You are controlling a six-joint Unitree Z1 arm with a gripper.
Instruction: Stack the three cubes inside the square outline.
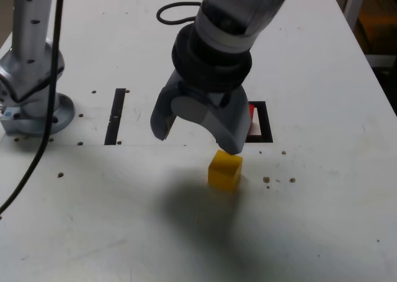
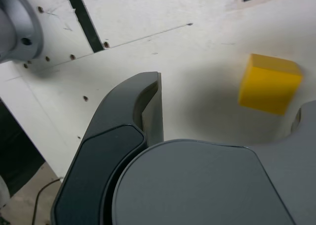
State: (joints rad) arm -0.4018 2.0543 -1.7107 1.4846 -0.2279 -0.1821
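A yellow cube (image 1: 224,170) (image 2: 269,84) stands on the white table, outside the square outline (image 1: 263,126). My gripper (image 1: 195,139) (image 2: 229,99) hangs well above the table with its jaws wide open and nothing held. In the exterior view the finger on the right (image 1: 228,130) has its tip right above the yellow cube. In the wrist view the cube lies between the fingers, close to one of them. A red cube (image 1: 251,113) peeks out from behind the gripper, inside the outline, and is mostly hidden.
A straight black tape strip (image 1: 116,116) (image 2: 84,20) lies at the exterior view's left. The arm's base (image 1: 34,105) stands at the far left, with a black cable (image 1: 177,12) in front. Small holes (image 1: 267,180) dot the table.
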